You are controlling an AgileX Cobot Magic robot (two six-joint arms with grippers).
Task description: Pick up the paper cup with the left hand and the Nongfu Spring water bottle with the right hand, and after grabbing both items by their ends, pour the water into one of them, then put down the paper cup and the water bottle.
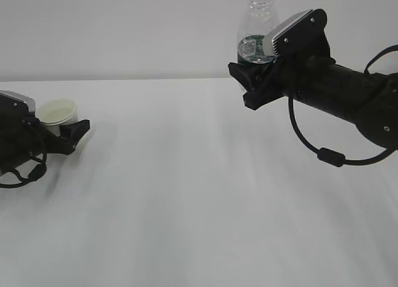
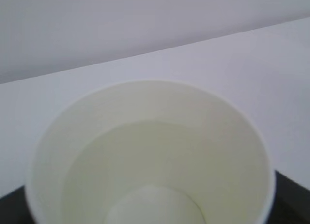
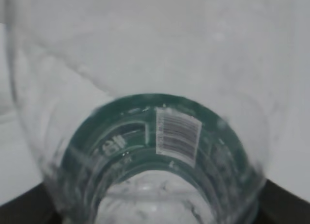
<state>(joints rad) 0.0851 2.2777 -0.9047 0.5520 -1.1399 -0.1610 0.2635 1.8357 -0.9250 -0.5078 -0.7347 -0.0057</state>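
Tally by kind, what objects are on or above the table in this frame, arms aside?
Paper cups: 1, the cup
Plastic bottles: 1, the bottle
Total: 2

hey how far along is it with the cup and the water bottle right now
Pouring looks done: the paper cup holds water and sits low by the table between the left hand, whose grip on it I can't confirm. In hand: the right hand holds the Nongfu Spring water bottle upright in the air. Left: letting go of the cup and setting the bottle down.
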